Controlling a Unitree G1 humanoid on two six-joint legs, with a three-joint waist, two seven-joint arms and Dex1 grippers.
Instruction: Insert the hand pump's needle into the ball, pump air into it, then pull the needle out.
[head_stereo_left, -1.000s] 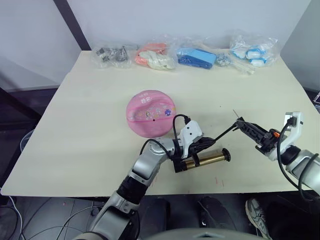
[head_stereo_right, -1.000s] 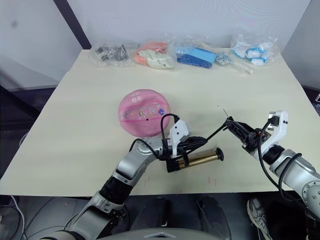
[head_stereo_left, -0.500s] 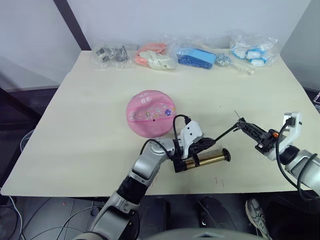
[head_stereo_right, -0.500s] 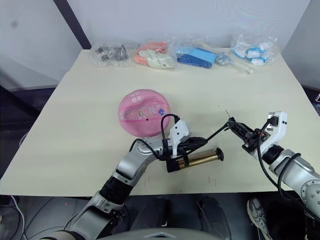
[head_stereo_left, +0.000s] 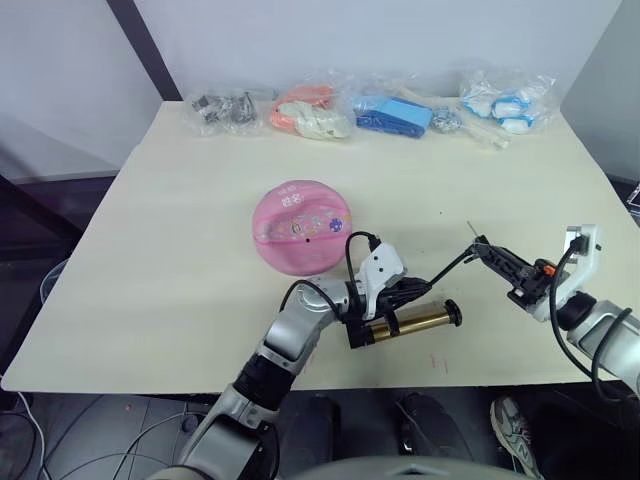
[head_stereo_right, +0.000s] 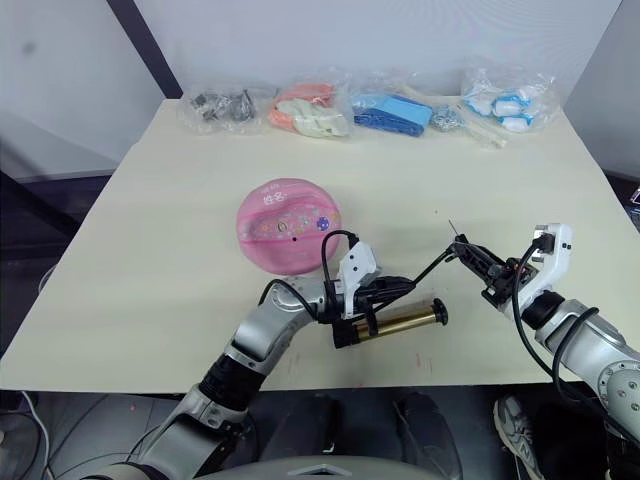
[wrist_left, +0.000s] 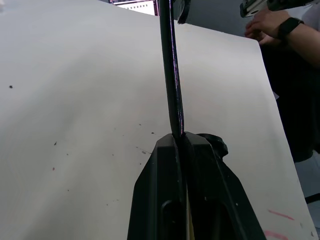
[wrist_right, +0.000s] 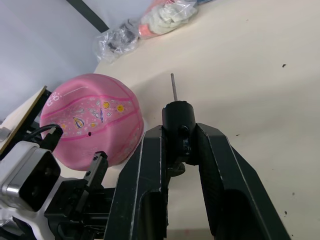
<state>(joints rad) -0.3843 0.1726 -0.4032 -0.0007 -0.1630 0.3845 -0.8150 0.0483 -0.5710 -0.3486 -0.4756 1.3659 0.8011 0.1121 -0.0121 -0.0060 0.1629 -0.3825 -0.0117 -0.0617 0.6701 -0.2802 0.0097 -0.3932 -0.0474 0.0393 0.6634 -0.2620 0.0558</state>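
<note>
The pink ball (head_stereo_left: 303, 227) lies as a saggy dome at the table's middle, its black valve dot facing up. In front of it the gold hand pump (head_stereo_left: 412, 321) lies on the table. My left gripper (head_stereo_left: 413, 292) is shut on the thin black hose (wrist_left: 170, 75), which rises from between its fingertips. The hose runs right to my right gripper (head_stereo_left: 488, 254), which is shut on the hose's end fitting. The needle (wrist_right: 173, 86) sticks out past the right gripper's fingers, pointing toward the table's far side, well short of the ball.
Several clear bags of parts line the far edge: dark pieces (head_stereo_left: 222, 108), orange-and-white items (head_stereo_left: 310, 112), blue items (head_stereo_left: 395, 115), blue-and-white items (head_stereo_left: 505, 100). A person's hand (wrist_left: 270, 20) shows beyond the table's right side.
The right gripper with the needle end has wavered only slightly. Ball, pump and left gripper are unmoved.
</note>
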